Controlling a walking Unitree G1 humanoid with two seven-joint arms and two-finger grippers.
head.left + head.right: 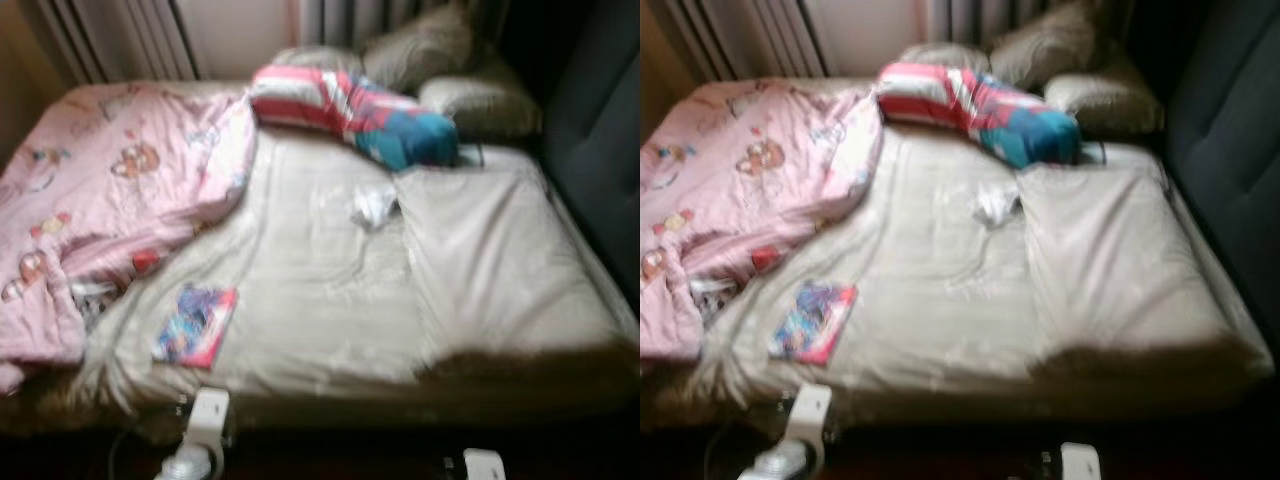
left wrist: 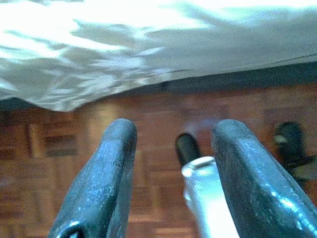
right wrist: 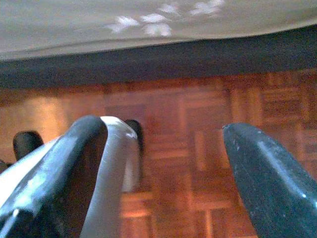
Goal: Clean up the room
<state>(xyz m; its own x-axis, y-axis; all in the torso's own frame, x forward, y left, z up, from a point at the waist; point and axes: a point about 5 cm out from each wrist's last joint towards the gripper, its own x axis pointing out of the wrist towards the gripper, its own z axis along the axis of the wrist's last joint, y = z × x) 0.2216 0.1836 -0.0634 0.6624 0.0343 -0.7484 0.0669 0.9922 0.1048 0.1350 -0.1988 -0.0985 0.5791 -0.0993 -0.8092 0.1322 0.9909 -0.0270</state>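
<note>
A bed (image 1: 330,290) with a beige sheet lies before me. A crumpled pink blanket (image 1: 110,190) covers its left side. A colourful book (image 1: 195,325) lies near the front left edge. A red, white and blue striped bolster (image 1: 350,110) rests at the head, and a small white crumpled item (image 1: 372,206) sits mid-bed. Both arms hang low at the foot of the bed: left arm (image 1: 205,415), right arm (image 1: 482,465). My left gripper (image 2: 173,131) and right gripper (image 3: 163,129) are open with nothing between their fingers, over the parquet floor (image 2: 158,114).
Beige pillows (image 1: 440,60) lie at the head by the curtains (image 1: 110,35). A dark padded wall (image 1: 600,150) runs along the bed's right side. The sheet's edge (image 2: 99,74) hangs over the dark bed base above the floor.
</note>
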